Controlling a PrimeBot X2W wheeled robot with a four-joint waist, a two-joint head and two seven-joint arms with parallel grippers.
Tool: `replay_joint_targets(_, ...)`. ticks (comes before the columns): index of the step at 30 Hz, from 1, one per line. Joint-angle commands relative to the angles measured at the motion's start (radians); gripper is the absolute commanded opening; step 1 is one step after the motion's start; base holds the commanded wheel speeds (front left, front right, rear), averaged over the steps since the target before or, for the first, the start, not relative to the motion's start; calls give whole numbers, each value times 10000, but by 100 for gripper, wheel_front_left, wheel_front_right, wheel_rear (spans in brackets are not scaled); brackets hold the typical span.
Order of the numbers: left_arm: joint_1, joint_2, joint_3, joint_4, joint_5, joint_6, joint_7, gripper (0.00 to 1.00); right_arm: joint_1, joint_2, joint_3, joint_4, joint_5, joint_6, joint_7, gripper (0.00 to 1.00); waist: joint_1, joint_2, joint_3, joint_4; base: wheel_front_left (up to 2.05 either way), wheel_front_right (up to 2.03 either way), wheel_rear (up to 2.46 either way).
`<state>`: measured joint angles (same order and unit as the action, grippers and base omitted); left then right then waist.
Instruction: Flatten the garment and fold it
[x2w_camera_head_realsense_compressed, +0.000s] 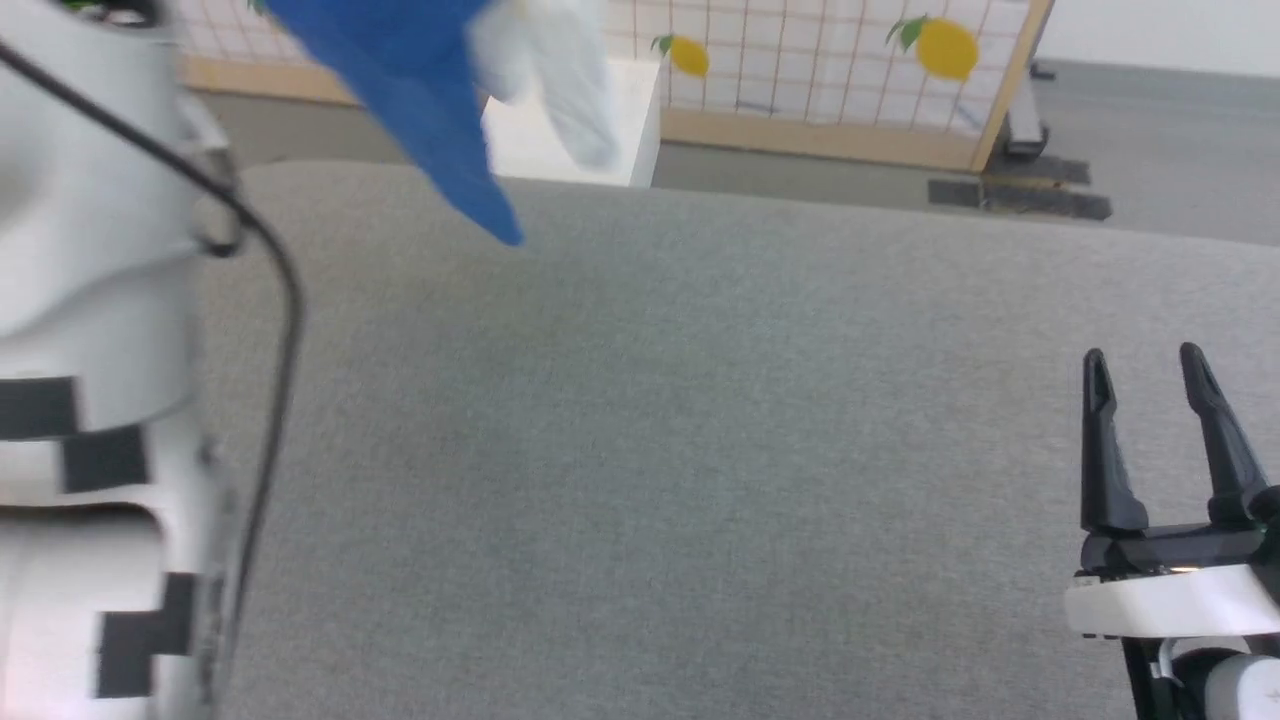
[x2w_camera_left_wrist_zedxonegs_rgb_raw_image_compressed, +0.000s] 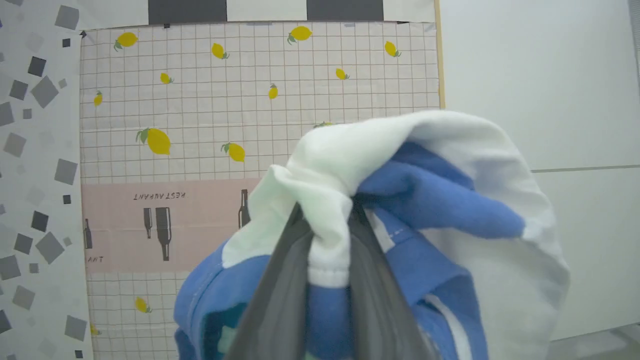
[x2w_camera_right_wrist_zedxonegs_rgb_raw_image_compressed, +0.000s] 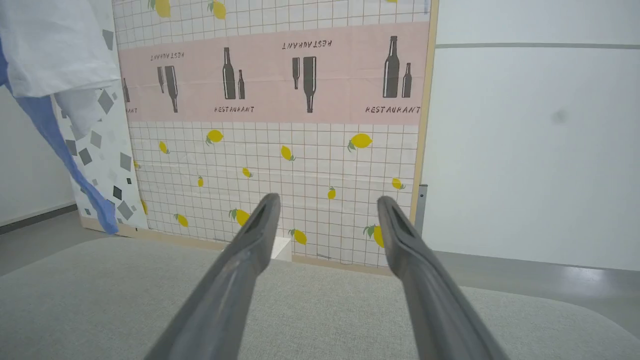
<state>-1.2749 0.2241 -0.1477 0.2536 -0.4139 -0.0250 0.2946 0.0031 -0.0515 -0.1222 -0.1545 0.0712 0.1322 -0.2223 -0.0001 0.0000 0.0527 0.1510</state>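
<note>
Left hand (x2w_camera_left_wrist_zedxonegs_rgb_raw_image_compressed: 327, 210) clenched on the garment (x2w_camera_left_wrist_zedxonegs_rgb_raw_image_compressed: 450, 210): in the left wrist view the two dark fingers (x2w_camera_left_wrist_zedxonegs_rgb_raw_image_compressed: 280, 280) pinch a bunched fold of white cloth with a stitched hem between them, and blue sleeve fabric is crowded on both sides of the grip. In the head view the garment (x2w_camera_head_realsense_compressed: 420, 90) hangs in the air at upper left, off the grey bench (x2w_camera_head_realsense_compressed: 650, 450), with a blue sleeve tapering down toward the bench's far edge; the pale left forearm (x2w_camera_head_realsense_compressed: 90, 300) and its black cable (x2w_camera_head_realsense_compressed: 285, 300) stand at the left border. Right hand (x2w_camera_head_realsense_compressed: 1142, 355) released, fingers spread and holding nothing, well above the near right part of the bench. In the right wrist view the right hand (x2w_camera_right_wrist_zedxonegs_rgb_raw_image_compressed: 328, 201) points toward a lemon-patterned screen (x2w_camera_right_wrist_zedxonegs_rgb_raw_image_compressed: 310, 150), and the garment (x2w_camera_right_wrist_zedxonegs_rgb_raw_image_compressed: 55, 50) hangs at upper left.
</note>
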Motion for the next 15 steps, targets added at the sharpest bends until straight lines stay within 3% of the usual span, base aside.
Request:
replay_joint_targets(1, -158, -349, -160, -84, -147, 36, 56, 0, 92, 10, -88, 41, 72, -15, -92, 100, 1, 0, -293, -365, 0, 0, 0)
replay_joint_targets(8, 33, -1538, -1006, -406, -1047, 2, 222, 0, -28, 11, -491, 72, 172, -15, -161, 100, 1, 0, -254, -992, 0, 0, 0)
replay_joint_targets(15, 1393, -1731, -2776, -1195, -2635, 613, 111, 0, -8, 12, -751, -28, 251, -15, -186, 100, 1, 0, 105, -1667, 0, 0, 0)
